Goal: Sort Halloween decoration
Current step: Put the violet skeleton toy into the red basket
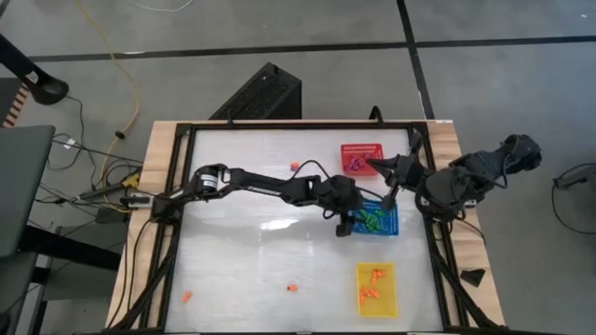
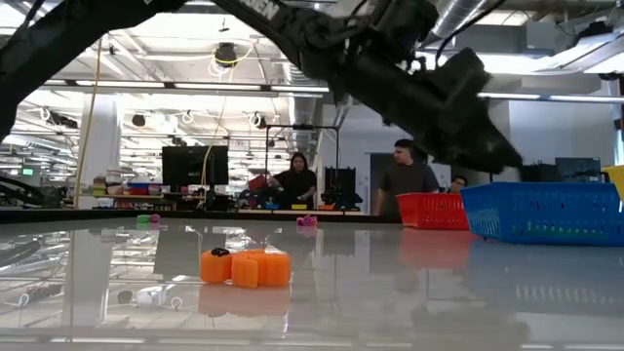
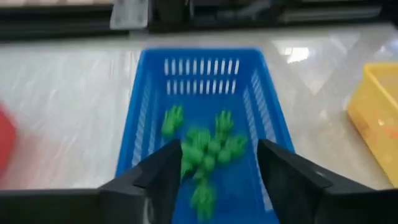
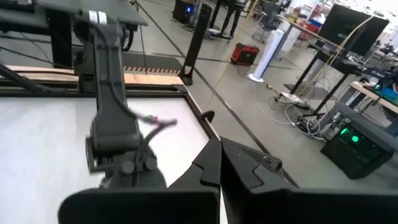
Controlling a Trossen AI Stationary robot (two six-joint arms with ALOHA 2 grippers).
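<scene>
Three mesh baskets stand toward the table's right: red [image 1: 361, 158], blue [image 1: 380, 223] and yellow [image 1: 375, 288]. Green Halloween decoration pieces [image 3: 211, 149] lie in the blue basket [image 3: 205, 118], purple ones [image 1: 355, 165] in the red, orange ones [image 1: 372, 284] in the yellow. My left gripper [image 3: 217, 165] hangs open over the blue basket's near-left end [image 1: 352, 223], and a blurred green piece [image 3: 202, 199] shows below its fingers. My right gripper [image 1: 376, 166] is shut and empty beside the red basket; its shut fingers [image 4: 219, 165] hold nothing.
A loose pink piece lies on the white tabletop at the far middle [image 1: 294, 167], and orange ones at the near middle [image 1: 292, 288] and the near left [image 1: 186, 297]; one fills the low view's foreground [image 2: 246, 266]. A black frame [image 1: 177, 186] borders the table. People stand in the room behind.
</scene>
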